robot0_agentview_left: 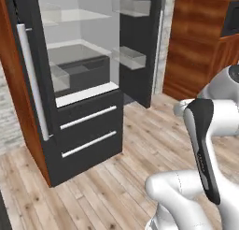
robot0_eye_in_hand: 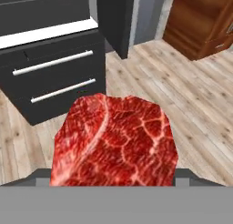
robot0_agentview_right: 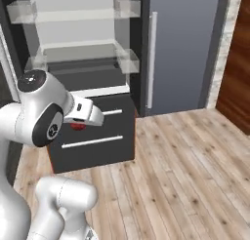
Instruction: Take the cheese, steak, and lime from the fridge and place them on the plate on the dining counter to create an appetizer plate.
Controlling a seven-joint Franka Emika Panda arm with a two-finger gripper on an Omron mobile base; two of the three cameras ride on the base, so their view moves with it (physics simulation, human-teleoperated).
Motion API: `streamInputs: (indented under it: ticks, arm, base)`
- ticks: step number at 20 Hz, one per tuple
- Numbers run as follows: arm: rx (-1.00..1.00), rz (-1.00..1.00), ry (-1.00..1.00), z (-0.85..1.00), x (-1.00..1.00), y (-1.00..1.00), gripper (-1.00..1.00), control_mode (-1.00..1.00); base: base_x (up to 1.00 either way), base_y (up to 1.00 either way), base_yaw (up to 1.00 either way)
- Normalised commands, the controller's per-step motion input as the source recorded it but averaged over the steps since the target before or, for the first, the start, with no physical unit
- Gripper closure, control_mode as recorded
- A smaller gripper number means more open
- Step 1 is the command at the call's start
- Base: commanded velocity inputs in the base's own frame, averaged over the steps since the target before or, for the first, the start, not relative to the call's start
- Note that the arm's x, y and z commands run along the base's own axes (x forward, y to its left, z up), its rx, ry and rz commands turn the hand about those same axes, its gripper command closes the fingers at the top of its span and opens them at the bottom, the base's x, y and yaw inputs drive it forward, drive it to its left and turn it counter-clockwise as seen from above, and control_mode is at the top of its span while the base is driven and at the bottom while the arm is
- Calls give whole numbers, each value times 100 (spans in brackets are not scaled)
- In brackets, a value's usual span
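Between your claw's fingers sits the red steak (robot0_eye_in_hand: 113,141), so your claw (robot0_eye_in_hand: 113,184) is holding it, wide apart. Behind it you see the open fridge (robot0_agentview_left: 88,131) above the wood floor (robot0_agentview_left: 140,145).

The white arm is bending up from its round base and folding back low in front of the robot. Its claw (robot0_agentview_right: 78,126) is sitting under the white wrist and pointing forward and a little down. The claw's jaws are standing wide apart, and they are pressing on the two sides of the steak (robot0_eye_in_hand: 113,141).
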Motion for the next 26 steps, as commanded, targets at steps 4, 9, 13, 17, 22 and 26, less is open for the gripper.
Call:
streamInputs:
  ticks: [4, 9, 13, 17, 22, 26]
  arm:
    - [0, 0, 0, 0, 0, 0, 100, 100]
    - [0, 0, 0, 0, 0, 0, 100, 100]
    - [0, 0, 0, 0, 0, 0, 100, 100]
    - [0, 0, 0, 0, 0, 0, 100, 100]
    - [0, 0, 0, 0, 0, 0, 100, 100]
    - [0, 0, 0, 0, 0, 0, 100, 100]
  base:
    - [-100, 35, -64]
    - [-100, 6, -60]
    - [-100, -8, -56]
    - [-87, -65, -52]
    - [-13, -100, -42]
    - [2, -100, -45]
